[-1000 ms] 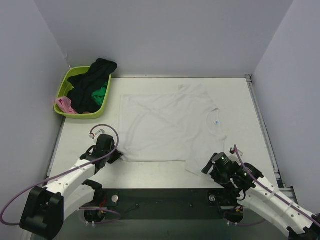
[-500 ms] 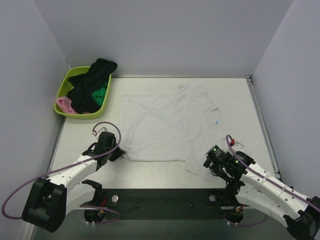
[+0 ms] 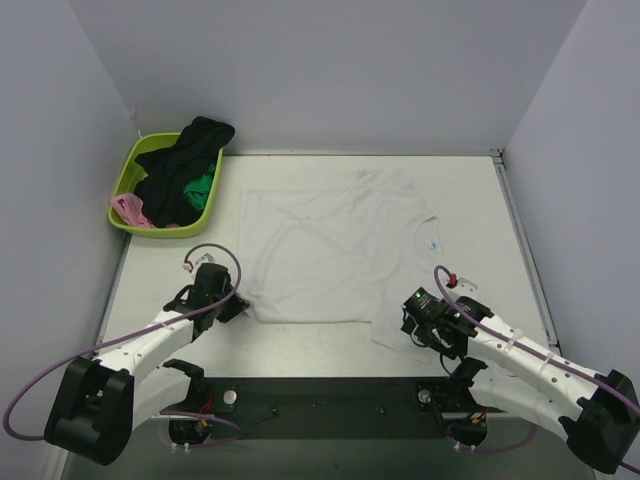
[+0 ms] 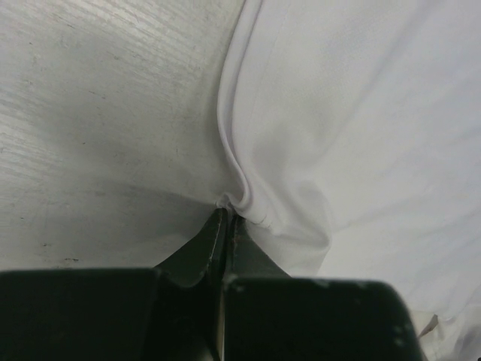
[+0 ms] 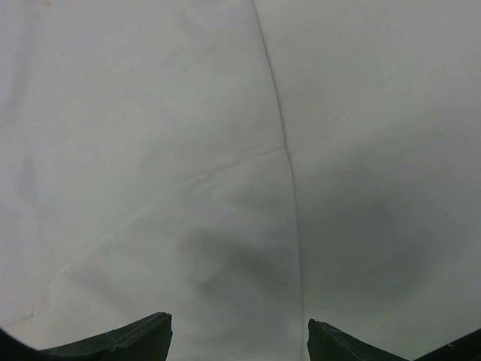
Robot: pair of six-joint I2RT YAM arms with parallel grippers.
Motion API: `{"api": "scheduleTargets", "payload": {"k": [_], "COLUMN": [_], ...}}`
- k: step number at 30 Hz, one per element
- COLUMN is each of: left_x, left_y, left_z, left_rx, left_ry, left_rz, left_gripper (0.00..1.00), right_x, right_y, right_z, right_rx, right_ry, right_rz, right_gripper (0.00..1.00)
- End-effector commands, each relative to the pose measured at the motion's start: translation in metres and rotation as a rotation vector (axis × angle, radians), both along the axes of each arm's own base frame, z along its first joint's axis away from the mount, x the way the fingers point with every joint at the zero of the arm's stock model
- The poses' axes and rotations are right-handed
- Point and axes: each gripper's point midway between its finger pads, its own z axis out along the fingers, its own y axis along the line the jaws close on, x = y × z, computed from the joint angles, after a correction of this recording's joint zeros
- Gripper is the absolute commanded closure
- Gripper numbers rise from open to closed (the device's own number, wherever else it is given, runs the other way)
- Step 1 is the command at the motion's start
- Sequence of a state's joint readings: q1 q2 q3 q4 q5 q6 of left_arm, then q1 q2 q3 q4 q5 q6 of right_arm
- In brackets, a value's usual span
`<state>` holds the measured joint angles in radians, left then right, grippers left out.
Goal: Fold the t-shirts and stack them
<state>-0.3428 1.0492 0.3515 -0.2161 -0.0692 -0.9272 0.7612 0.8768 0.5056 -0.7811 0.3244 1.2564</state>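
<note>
While the left gripper clamps a corner of the white t-shirt on the table, the right gripper hangs spread over its near sleeve.

Left gripper pinched shut on white t-shirt; right gripper low, jaws apart.

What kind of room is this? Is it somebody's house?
Probably not a house; it looks like a robot test booth. Plain grey walls box in a white table, the left arm and right arm are bolted to its near edge, and one white t-shirt lies flat near a green basket of clothes.
</note>
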Motion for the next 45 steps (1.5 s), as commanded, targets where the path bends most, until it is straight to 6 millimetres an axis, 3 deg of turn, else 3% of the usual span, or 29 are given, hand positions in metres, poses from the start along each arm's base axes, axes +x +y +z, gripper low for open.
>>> {"api": "scheduleTargets", "payload": {"k": [1, 10, 20, 28, 34, 37, 42, 45], "left_x": [-0.013, -0.011, -0.011, -0.011, -0.012, -0.013, -0.010, -0.008], "left_y": [0.013, 0.011, 0.012, 0.013, 0.014, 0.015, 0.019, 0.022], "left_z": [-0.010, -0.009, -0.012, -0.015, -0.018, -0.017, -0.007, 0.004], "left_rx": [0.050, 0.037, 0.047, 0.048, 0.051, 0.051, 0.057, 0.059], "left_ry": [0.053, 0.053, 0.065, 0.069, 0.075, 0.077, 0.068, 0.048], "left_rz": [0.000, 0.003, -0.001, 0.003, 0.004, 0.004, 0.006, 0.011], "left_gripper": [1.00, 1.00, 1.00, 1.00, 1.00, 1.00, 1.00, 1.00], "right_x": [-0.023, -0.044, -0.045, -0.049, -0.049, -0.048, -0.041, -0.029], "right_y": [-0.002, -0.006, -0.006, -0.005, -0.007, -0.007, -0.006, -0.004], "right_z": [-0.016, -0.036, -0.037, -0.037, -0.036, -0.035, -0.028, -0.013], "right_rx": [0.021, 0.051, 0.055, 0.050, 0.024, 0.010, -0.004, -0.003], "right_ry": [0.085, 0.136, 0.136, 0.155, 0.165, 0.170, 0.148, 0.089], "right_rz": [-0.002, -0.025, -0.029, -0.017, -0.011, -0.009, 0.010, 0.030], "right_gripper": [0.30, 0.35, 0.60, 0.63, 0.81, 0.99, 1.00, 1.00]}}
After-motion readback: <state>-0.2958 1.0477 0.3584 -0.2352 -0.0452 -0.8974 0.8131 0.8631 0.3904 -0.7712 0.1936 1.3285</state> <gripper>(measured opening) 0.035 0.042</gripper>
